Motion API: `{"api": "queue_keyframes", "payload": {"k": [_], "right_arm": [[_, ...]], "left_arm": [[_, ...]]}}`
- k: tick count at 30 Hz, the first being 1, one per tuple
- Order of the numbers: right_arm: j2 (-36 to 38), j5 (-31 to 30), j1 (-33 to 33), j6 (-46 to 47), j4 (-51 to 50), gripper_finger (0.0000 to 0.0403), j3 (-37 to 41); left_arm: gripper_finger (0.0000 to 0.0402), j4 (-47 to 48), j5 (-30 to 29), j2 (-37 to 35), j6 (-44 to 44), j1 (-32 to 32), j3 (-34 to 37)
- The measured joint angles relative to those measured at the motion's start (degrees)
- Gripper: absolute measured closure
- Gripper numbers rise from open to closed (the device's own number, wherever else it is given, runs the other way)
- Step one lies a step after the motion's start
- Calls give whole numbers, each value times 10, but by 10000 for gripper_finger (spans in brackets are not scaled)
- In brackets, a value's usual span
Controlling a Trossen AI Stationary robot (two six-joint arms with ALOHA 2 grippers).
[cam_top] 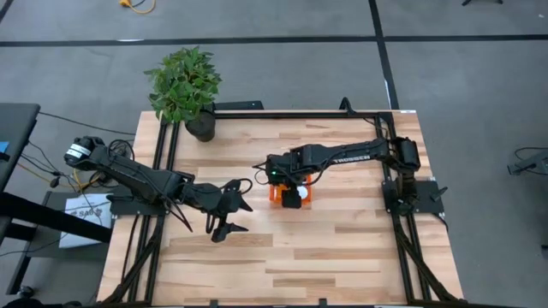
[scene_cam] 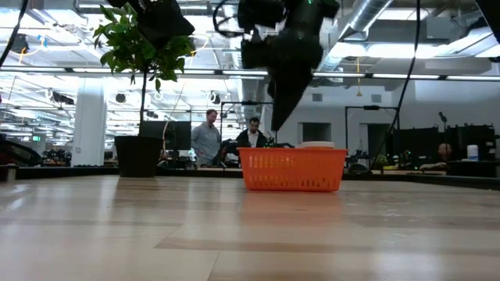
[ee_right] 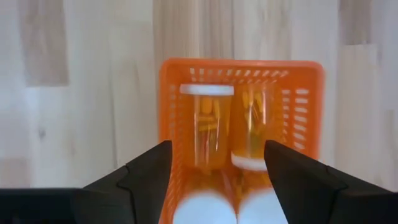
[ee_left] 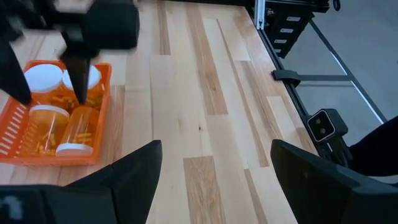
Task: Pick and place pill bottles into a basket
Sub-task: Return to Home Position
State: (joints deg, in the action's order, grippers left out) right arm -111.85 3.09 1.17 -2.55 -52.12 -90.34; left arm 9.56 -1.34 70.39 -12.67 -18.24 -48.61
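All four pill bottles [ee_right: 208, 127] sit in the basket [ee_right: 242, 64] at mid-table, none out on the tabletop [cam_top: 342, 248], the right gripper [ee_right: 217, 149] hangs spread and empty just above it, the left gripper [cam_top: 248, 218] waits spread to its left, so I'd say only the arms' retreat remains.

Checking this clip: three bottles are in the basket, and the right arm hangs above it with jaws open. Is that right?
Not quite: four bottles are in the basket, not three, as the right wrist view shows. The rest holds: the right arm hangs above it with jaws open.
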Motion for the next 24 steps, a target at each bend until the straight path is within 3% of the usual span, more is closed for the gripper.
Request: {"api": "queue_keyframes", "payload": {"k": [9, 12, 17, 20, 24], "right_arm": [[33, 0, 5, -8, -248, 152, -202], [101, -3, 4, 3, -229, 152, -243], [242, -29, -4, 19, -111, 152, -245], [331, -62, -19, 6, -32, 152, -207], [436, -103, -37, 2, 44, 152, -93]], "left_arm": [[111, 22, -29, -49, 22, 0, -58], [111, 14, -65, -104, 41, -1, -76], [111, -48, -97, -227, 87, -1, -72], [111, -57, -105, -297, 106, -1, -52], [111, -78, -120, -372, 109, -1, 6]]}}
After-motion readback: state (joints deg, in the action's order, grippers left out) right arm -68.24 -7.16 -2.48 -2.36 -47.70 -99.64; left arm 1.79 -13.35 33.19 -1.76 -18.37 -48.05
